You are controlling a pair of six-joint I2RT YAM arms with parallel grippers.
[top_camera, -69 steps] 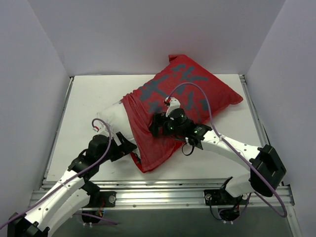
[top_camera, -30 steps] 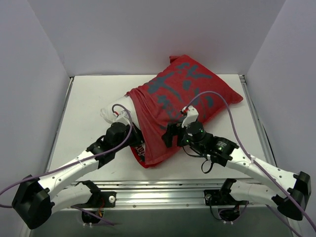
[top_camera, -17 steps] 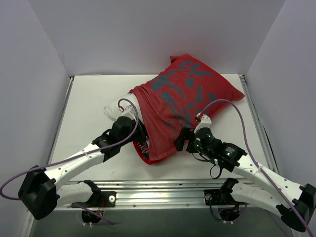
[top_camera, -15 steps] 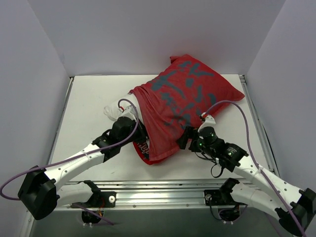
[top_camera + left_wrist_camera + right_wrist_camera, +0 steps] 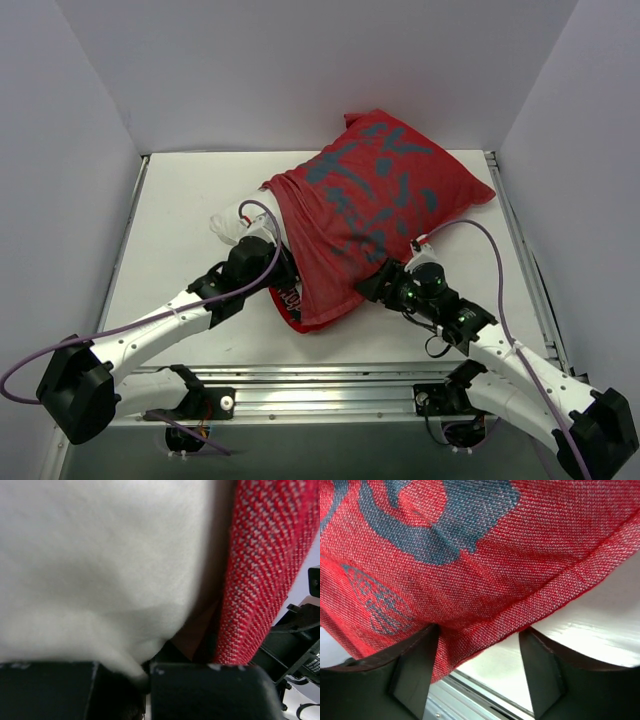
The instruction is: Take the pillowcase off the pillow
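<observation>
The red pillowcase [image 5: 370, 205] with dark grey marks lies diagonally across the table, covering most of the white pillow [image 5: 232, 222], whose bare end sticks out at the left. My left gripper [image 5: 275, 272] sits at the case's open mouth. In the left wrist view it [image 5: 145, 679] is shut on a pinch of the white pillow [image 5: 95, 565], with the red pillowcase [image 5: 257, 575] just to the right. My right gripper [image 5: 372, 288] is at the case's near right edge. Its jaws [image 5: 480, 667] stand open, and the case's hem [image 5: 555, 587] lies between the fingers [image 5: 415, 672].
The white table [image 5: 170, 210] is walled in at the back and on both sides. An aluminium rail [image 5: 330, 385] runs along the near edge, just beyond the case's lowest corner [image 5: 305, 322]. In the right wrist view that rail [image 5: 470, 697] shows under the hem.
My right gripper has come off the top of the pillowcase down to its near right hem, and its jaws have narrowed. The left gripper has closed on the pillow.
</observation>
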